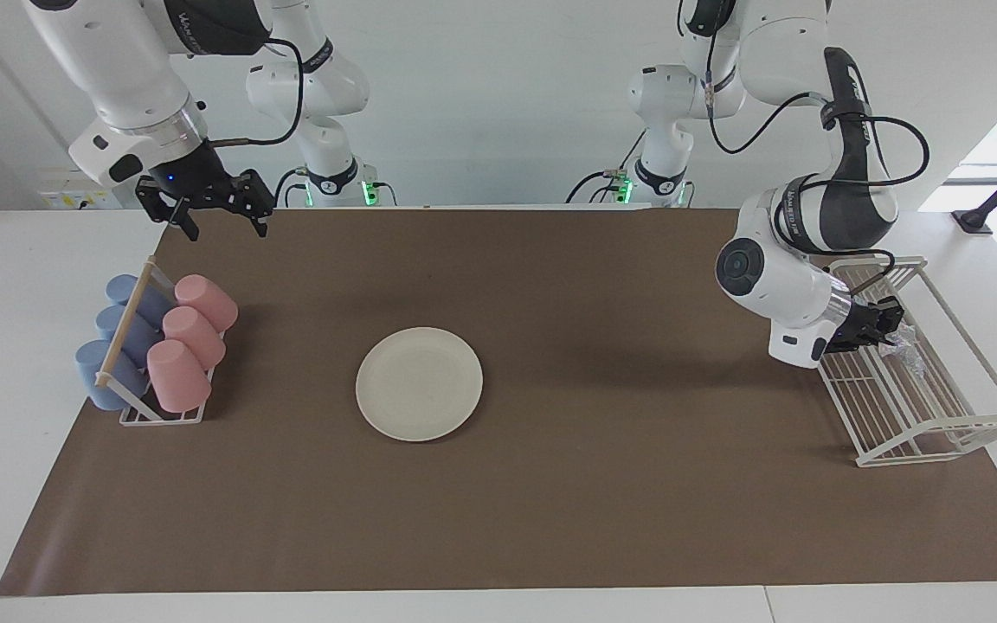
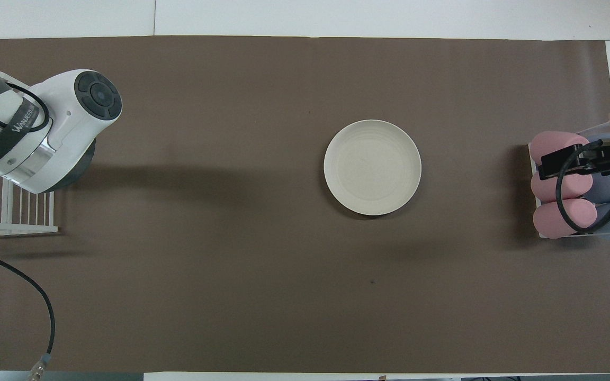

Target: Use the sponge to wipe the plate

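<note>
Sponge (image 1: 903, 344), a glittery wad with no clear long axis, is pinched in the left gripper (image 1: 890, 333) over the white wire rack (image 1: 940, 433), jaws clamped tight on it. Plate (image 1: 419, 383) lies flat mid-mat, well apart from that rack. Right gripper (image 1: 220, 223) waits with fingers spread wide, holding nothing.

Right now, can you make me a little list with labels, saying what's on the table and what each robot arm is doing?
plate: cream-white plate lying flat on the brown mat, nothing on it
sponge: silvery sponge at the tip of the left tool, over the white wire rack
left tool: left tool shut on the sponge, at the rack
right tool: right tool open, holding nothing, waiting above the mat's edge near the cup rack
cups: pink cups and blue cups lying in the cup rack
wiping: not yet begun
</note>
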Motion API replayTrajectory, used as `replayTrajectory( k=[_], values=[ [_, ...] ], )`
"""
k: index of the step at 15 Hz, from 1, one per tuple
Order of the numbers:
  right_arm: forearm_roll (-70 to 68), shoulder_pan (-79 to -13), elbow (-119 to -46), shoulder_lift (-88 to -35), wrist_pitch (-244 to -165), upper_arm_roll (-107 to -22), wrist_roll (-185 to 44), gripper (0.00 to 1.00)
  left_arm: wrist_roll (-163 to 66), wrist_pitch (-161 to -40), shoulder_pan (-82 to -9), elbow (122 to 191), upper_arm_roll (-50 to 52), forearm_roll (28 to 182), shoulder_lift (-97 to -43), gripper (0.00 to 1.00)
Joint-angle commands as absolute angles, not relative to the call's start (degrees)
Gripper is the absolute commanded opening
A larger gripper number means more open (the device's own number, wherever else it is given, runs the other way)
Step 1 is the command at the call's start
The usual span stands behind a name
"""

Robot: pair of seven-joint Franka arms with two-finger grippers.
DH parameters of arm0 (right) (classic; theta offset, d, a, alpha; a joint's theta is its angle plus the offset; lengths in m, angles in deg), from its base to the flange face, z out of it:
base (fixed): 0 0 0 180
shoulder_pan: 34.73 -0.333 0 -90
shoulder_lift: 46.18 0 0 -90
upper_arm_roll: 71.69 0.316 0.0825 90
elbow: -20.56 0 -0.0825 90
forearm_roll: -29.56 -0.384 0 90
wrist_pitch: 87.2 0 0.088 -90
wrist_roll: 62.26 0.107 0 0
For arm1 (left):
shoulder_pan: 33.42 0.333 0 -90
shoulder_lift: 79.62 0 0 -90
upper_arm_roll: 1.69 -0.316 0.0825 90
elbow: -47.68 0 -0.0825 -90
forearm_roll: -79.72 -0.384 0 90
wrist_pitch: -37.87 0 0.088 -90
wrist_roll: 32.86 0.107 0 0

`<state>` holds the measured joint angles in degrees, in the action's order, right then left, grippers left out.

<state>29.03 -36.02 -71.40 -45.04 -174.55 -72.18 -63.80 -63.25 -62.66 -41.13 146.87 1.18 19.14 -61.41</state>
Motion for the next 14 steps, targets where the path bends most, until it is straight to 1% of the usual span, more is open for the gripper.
replayTrajectory(
  k=[1,6,7,8,9,10,13,14],
  values=[
    [29.82,-36.05,-70.84,-44.95,-173.33,-72.05,-64.81,1.0,-67.65,-64.78,-39.66,146.81,1.47,18.37,-61.07,0.0],
    [29.82,-36.23,-70.76,-44.77,-173.51,-72.05,-64.45,1.0,-68.89,-65.84,-39.22,147.43,1.56,19.16,-61.16,0.0],
    [29.82,-36.23,-70.76,-44.77,-173.51,-72.05,-64.37,1.0,-68.89,-65.84,-39.22,147.43,1.56,19.25,-61.25,0.06],
    [29.82,-36.4,-70.67,-44.86,-173.6,-72.05,-64.28,1.0,-68.89,-65.75,-39.22,147.43,1.56,19.34,-61.25,0.23],
    [29.82,-36.49,-70.67,-44.86,-173.6,-72.05,-64.19,1.0,-68.89,-65.84,-39.22,147.43,1.56,19.86,-61.16,0.43],
    [29.82,-36.67,-70.67,-44.86,-173.6,-71.96,-63.93,1.0,-68.89,-65.84,-39.22,147.43,1.56,20.04,-61.16,0.76],
    [29.47,-36.76,-70.67,-44.6,-173.51,-71.7,-62.44,1.0,-68.89,-66.01,-39.22,147.43,1.65,20.3,-61.16,0.92],
    [29.21,-36.76,-70.67,-44.6,-173.51,-71.69,-62.17,1.0,-68.89,-66.28,-39.22,147.43,1.56,20.74,-61.16,0.95]
  ],
)
